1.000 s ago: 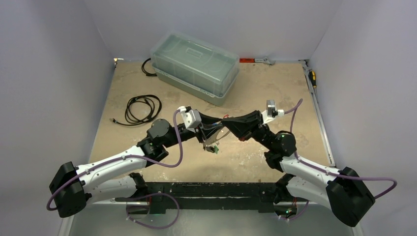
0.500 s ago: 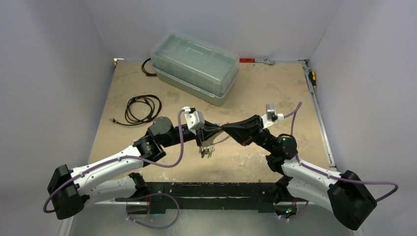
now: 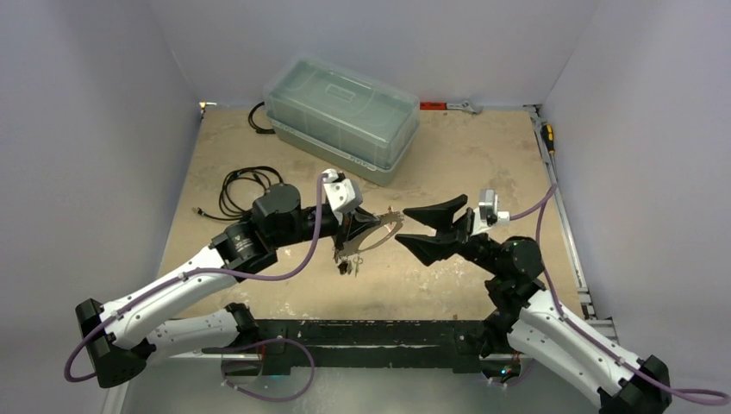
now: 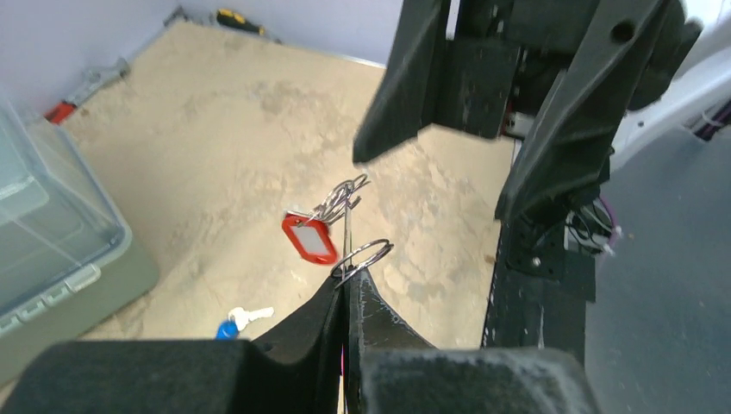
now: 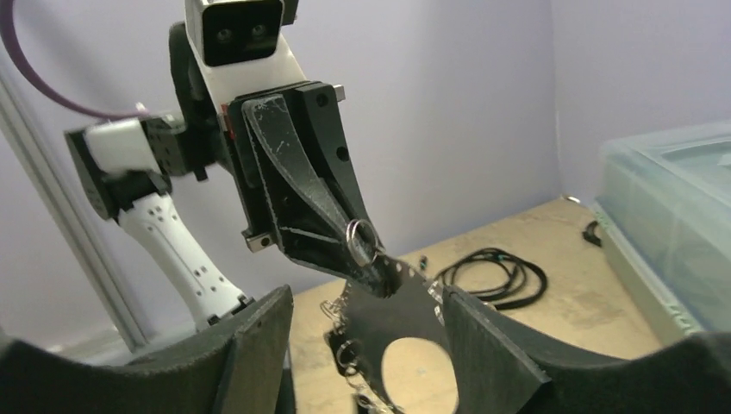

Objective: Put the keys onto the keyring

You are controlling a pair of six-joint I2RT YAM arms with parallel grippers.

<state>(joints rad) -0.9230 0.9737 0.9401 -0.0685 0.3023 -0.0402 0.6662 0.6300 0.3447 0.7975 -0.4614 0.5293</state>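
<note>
The keyring (image 3: 388, 231), a flat dark disc with a wide hole, hangs above the table with my left gripper (image 3: 365, 224) shut on its upper rim. In the right wrist view the keyring (image 5: 396, 312) sits between my right fingers without touching them. Several keys (image 3: 346, 263) dangle from its rim on small rings, among them a red tag (image 4: 310, 240). A loose split ring (image 4: 362, 259) rests at the left fingertips (image 4: 338, 297). One blue-headed key (image 4: 231, 323) hangs from the keyring. My right gripper (image 3: 402, 228) stands open just right of the disc.
A clear plastic box (image 3: 342, 116) stands at the back. A coiled black cable (image 3: 250, 190) lies left of the left arm. A wrench (image 3: 457, 106) and a screwdriver (image 3: 546, 136) lie along the back and right edges.
My right gripper opened, let go of the keyring and drew back to the right. My left gripper closed on the disc's rim and now carries it alone, slightly higher and to the left.
</note>
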